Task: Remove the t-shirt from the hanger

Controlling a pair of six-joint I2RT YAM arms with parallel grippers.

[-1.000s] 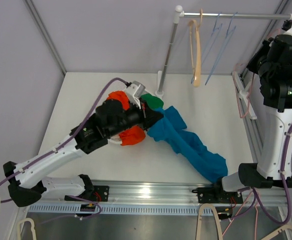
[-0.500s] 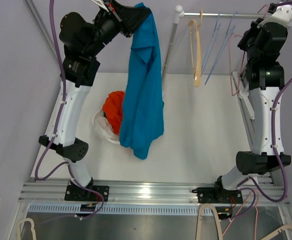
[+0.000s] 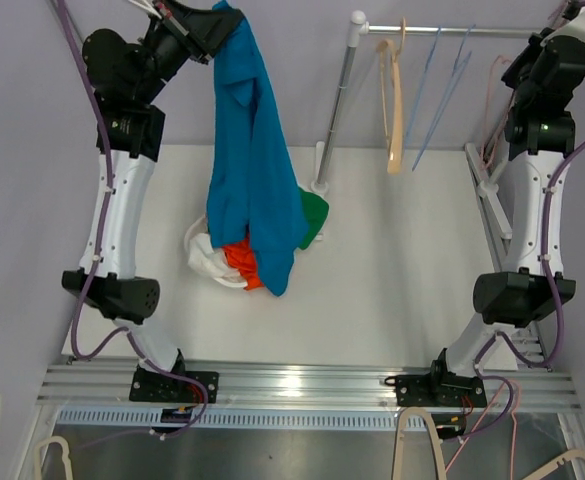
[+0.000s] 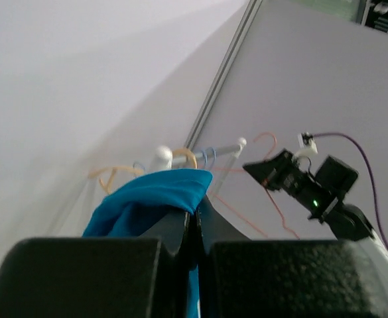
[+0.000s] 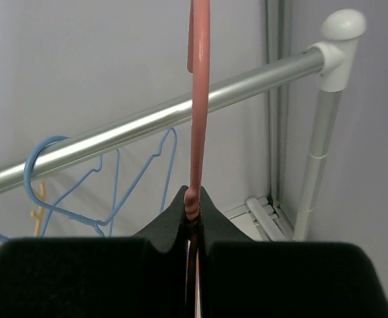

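Left gripper [image 4: 194,224]: raised high at the far left, fingers pressed together on a fold of the blue t-shirt [image 3: 252,170].
Blue t-shirt: free of any hanger, hanging from the left gripper in one long drape over the left half of the table [image 3: 412,270]. Its lower end reaches down in front of the clothes pile; whether it touches the pile cannot be told.
Right gripper [image 5: 192,212]: raised at the far right, up by the rail [image 3: 472,32], fingers pinching the thin pink hanger [image 5: 199,99].
Pink hanger: bare, its neck running straight up from between the right fingers and crossing in front of the rail in the right wrist view. Whether its hook sits on the rail cannot be told.
Rail: a silver bar across the far right, carried on the left by an upright post [image 3: 338,105] with a white cap.
Other hangers: a tan hanger [image 3: 394,110] hangs from the rail near the post, and blue wire hangers [image 5: 28,173] hang just to its right, all bare.
Clothes pile [image 3: 240,265]: orange, white and green garments bunched in a white basket on the table, left of centre, near the foot of the post.
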